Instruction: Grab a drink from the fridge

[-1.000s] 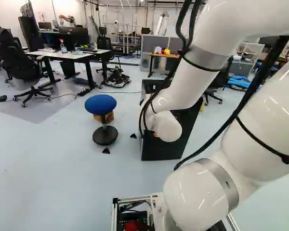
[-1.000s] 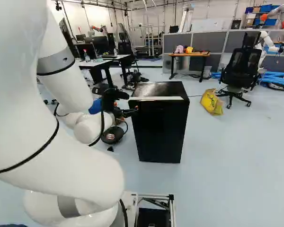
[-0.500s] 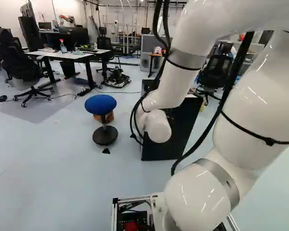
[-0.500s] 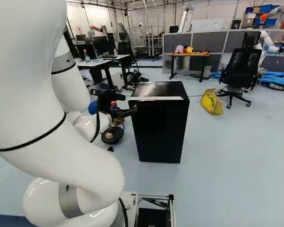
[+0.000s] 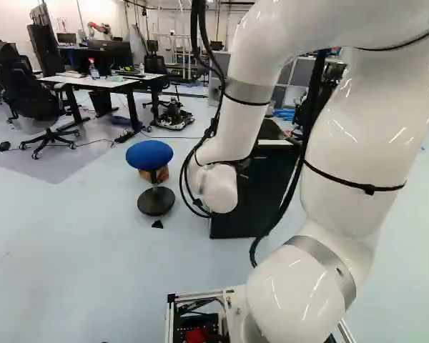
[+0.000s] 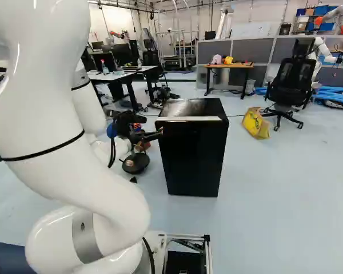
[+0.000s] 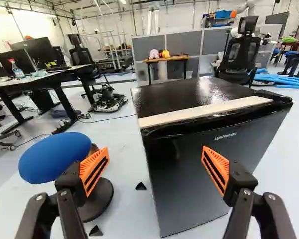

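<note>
"First, the fridge, where?"

"Upright on the floor, ahead of the arm, near the middle of the right base view. Door closed, front black, with a pale strip along the front edge of the top."

"And the drink?"

"Impossible to tell; inside of the fridge hidden by the door."

"The gripper, in which state?"

"Empty and wide open, near the upper front edge of the fridge. In the wrist view, one orange pad in front of the door, the other in front of the stool. Touching of the door or not: impossible to say."

"Next to the fridge?"

"Stool with blue seat and round black foot, just beside. Behind its foot, a small brown box. On the floor between stool and fridge, a small black triangle. On the other side, a yellow bag."

"And more far?"

"Beyond the bag, a black office chair. Behind the fridge, a wooden table with colourful toys on top. At the left of the left base view, a desk with a spray bottle."
</note>
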